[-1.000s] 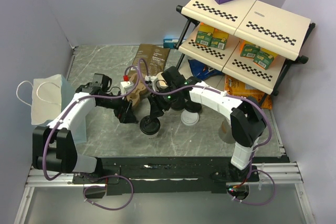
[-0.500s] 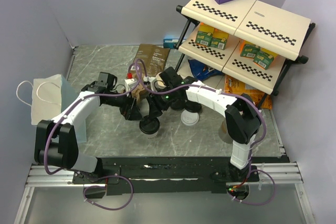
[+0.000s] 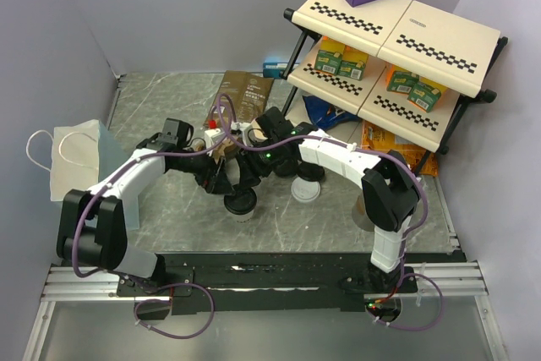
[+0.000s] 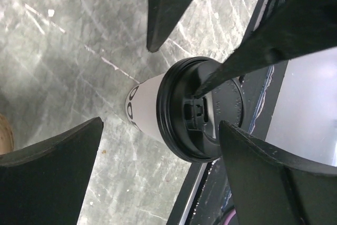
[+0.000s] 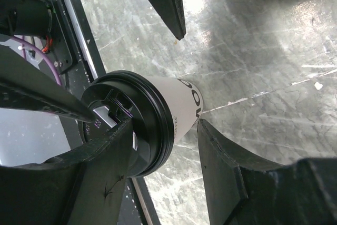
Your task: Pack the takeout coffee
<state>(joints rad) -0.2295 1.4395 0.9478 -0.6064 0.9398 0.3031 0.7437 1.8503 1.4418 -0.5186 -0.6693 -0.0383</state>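
Note:
One takeout coffee (image 3: 239,203), a white paper cup with a black lid, stands near the table's front edge. Both grippers hover just above and behind it. In the left wrist view the cup (image 4: 146,110) sits between and below the wide-apart fingers of my open left gripper (image 4: 160,125). My right gripper (image 5: 166,125) also straddles the cup (image 5: 181,104): one fingertip lies over the lid, the other is beside the cup's wall, and the jaws stand apart. Neither gripper holds anything. Loose black lids lie further right.
A brown pulp cup carrier (image 3: 221,151) sits just behind the grippers, with a dark coffee pouch (image 3: 243,90) beyond it. A white paper bag (image 3: 78,158) stands at the left. A two-tier rack (image 3: 397,35) with boxes fills the back right. A white lid or cup (image 3: 306,192) lies beside the loose black lids.
My left gripper has moved right and slightly forward, closing in on the cup from the left. The right gripper and the cup have stayed put.

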